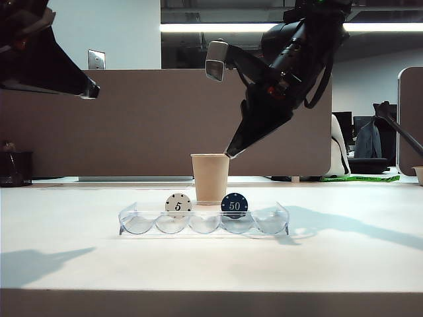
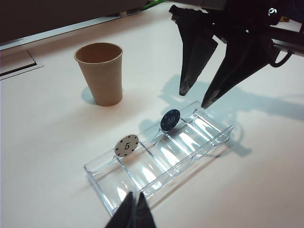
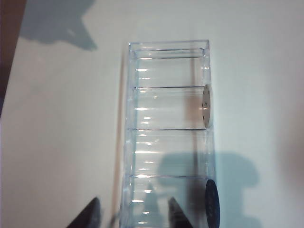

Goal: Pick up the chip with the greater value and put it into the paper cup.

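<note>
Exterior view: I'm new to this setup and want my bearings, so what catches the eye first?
The right gripper, jaws open, hangs above the clear chip tray at mid-table. Two chips stand on edge in it: a white 5 chip and a blue 50 chip. A paper cup stands just behind; the left gripper waits high, upper left.

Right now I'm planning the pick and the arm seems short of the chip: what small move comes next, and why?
Probably lower the open right gripper onto the dark blue round "50" chip. It hangs above the clear plastic tray, the chip stands upright on edge, and nothing is gripped yet.
</note>
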Controlling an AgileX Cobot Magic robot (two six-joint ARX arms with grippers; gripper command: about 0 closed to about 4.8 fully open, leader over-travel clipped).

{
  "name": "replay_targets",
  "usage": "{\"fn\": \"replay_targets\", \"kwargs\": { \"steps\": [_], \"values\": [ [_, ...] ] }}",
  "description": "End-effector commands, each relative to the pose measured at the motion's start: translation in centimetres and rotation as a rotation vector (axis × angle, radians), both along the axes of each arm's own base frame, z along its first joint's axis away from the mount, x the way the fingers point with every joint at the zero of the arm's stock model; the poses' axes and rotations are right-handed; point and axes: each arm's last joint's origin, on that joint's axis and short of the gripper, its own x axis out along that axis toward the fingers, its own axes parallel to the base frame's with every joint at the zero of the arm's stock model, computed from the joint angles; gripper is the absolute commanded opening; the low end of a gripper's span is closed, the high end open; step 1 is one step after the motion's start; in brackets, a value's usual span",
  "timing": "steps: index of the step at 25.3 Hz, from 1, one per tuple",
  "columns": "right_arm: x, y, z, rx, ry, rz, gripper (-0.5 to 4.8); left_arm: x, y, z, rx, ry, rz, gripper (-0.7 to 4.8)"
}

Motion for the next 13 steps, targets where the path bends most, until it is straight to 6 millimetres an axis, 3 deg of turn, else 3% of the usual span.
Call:
{"fn": "replay_targets", "kwargs": {
  "steps": [1,13],
  "values": [
    [-0.1,0.0,0.2,0.006,0.003,0.005,1.85,0.0,0.0,0.2,-0.009,-0.005,-0.004,-0.05],
    [0.7,0.4,-1.1,0.006,-0.013,0.003,1.85,0.0,0.0,0.2,-0.009,-0.005,-0.004,-0.05]
  ]
}}
